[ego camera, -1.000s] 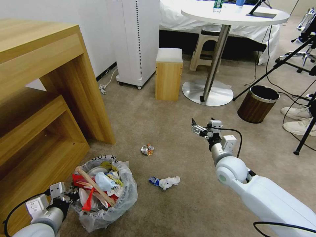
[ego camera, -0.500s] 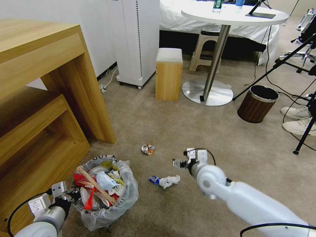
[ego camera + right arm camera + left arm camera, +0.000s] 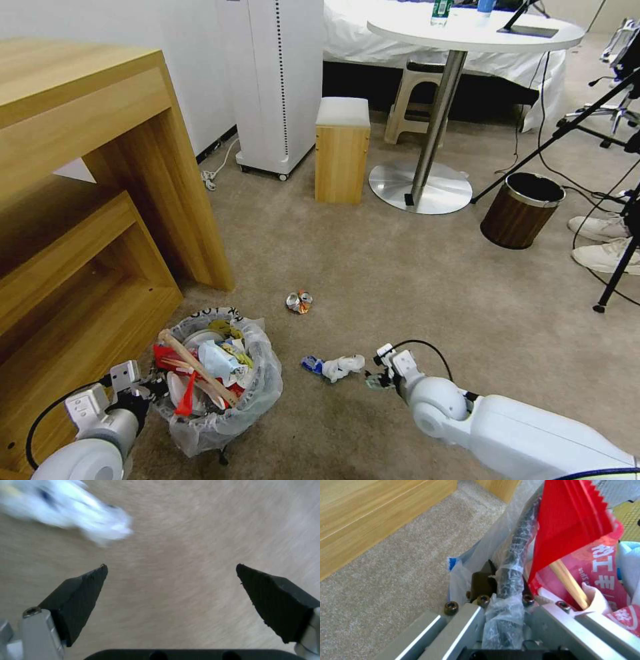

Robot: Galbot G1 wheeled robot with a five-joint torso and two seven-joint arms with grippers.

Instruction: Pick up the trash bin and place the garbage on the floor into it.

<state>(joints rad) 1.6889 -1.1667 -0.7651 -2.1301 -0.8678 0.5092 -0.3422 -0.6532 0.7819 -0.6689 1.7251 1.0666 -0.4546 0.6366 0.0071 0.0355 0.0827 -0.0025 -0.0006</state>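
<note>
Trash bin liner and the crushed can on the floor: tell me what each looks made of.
The trash bin liner looks like thin clear plastic film: crinkled, glossy, see-through. The left pincer is shut on its rim. The crushed can looks like thin metal, probably aluminium: shiny silver, dented, with an orange print.

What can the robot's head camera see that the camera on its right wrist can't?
Head view alone: the bin packed with litter, its rim held by the left pincer, a crushed can on the carpet, the wooden desk and a brown bin.

Right wrist view alone: the right pincer close up, fingers spread wide over bare carpet.

Both: the crumpled white and blue plastic wrapper, just ahead of that pincer.
</note>
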